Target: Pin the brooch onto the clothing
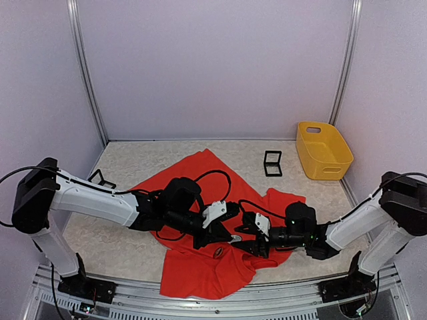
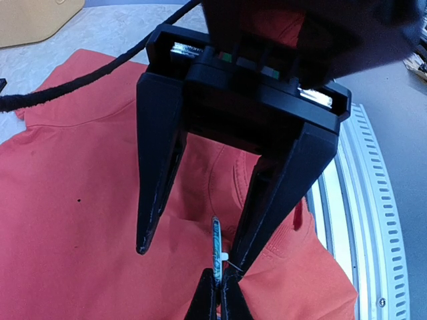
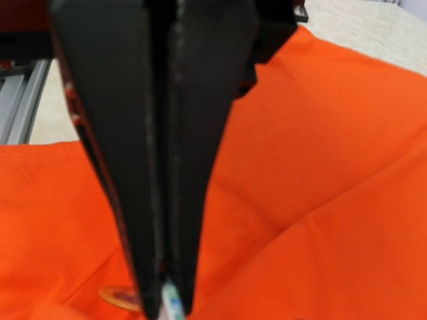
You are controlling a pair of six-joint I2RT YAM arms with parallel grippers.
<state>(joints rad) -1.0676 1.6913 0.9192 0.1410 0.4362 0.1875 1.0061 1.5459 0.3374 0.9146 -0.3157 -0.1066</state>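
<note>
Left gripper was clamped tight on the brooch, held edge-on over the red shirt. Right gripper had its jaws apart, straddling the brooch.

Top view: bright, even diffuse light from overhead; soft shadows under both arms on the red fabric T-shirt. Right wrist view: soft focus, thin blue-and-white brooch blurred, shirt reads orange. Left wrist view: sharp; glare on ribbed aluminium rail.
</note>
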